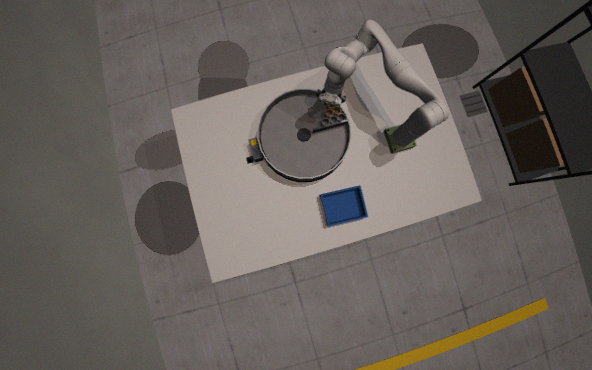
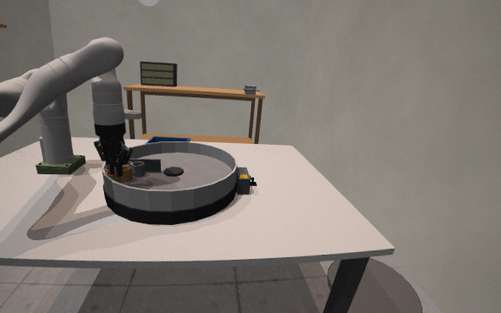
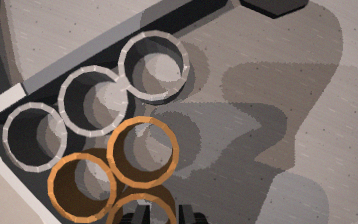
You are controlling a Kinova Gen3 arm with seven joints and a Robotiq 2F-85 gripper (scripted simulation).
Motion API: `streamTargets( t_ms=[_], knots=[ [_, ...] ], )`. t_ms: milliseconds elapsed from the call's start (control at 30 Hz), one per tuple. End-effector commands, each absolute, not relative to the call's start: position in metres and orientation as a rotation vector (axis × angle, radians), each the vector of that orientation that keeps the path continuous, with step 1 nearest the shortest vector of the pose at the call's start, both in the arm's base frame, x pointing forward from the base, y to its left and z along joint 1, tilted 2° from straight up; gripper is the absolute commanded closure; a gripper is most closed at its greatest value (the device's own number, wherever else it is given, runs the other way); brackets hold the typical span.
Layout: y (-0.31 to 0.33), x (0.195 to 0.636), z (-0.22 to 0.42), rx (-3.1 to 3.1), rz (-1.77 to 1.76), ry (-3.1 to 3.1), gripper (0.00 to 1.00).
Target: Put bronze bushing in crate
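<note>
My gripper (image 1: 331,101) (image 2: 115,173) (image 3: 164,216) is low inside the turning table (image 1: 285,150) (image 2: 207,169), its fingers narrowly parted. In the wrist view they stand either side of the right wall of a bronze bushing (image 3: 142,196) at the bottom edge; firm contact cannot be seen. A second bronze bushing (image 3: 143,120) stands above it and a third (image 3: 51,187) to the left. Three grey bushings (image 3: 154,34) (image 3: 93,69) (image 3: 35,105) line the divider. The blue crate (image 1: 344,206) (image 2: 169,139) stands outside the turning table; no bushing shows in it.
A dark divider bar (image 1: 330,128) (image 2: 151,165) runs from near the round hub (image 1: 303,135) (image 2: 173,171) toward the raised rim wall. A small box with a yellow mark (image 1: 254,146) (image 2: 243,182) sits outside the rim. The arm's green base plate (image 2: 61,167) is on the same table.
</note>
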State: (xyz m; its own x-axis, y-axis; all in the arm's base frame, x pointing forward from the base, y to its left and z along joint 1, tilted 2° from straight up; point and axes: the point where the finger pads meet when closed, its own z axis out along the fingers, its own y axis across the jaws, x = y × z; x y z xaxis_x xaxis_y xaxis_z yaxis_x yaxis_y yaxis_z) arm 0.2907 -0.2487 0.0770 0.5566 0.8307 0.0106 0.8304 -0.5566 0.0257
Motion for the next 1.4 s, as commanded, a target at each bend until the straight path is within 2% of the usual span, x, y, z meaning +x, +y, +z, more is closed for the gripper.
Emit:
streamTargets(
  t_ms=[0,1367],
  knots=[
    [-0.249,0.2909,0.0775,2.755,0.034,1.47,1.0],
    [-0.2512,0.2936,0.0778,2.751,0.041,1.456,1.0]
  ],
)
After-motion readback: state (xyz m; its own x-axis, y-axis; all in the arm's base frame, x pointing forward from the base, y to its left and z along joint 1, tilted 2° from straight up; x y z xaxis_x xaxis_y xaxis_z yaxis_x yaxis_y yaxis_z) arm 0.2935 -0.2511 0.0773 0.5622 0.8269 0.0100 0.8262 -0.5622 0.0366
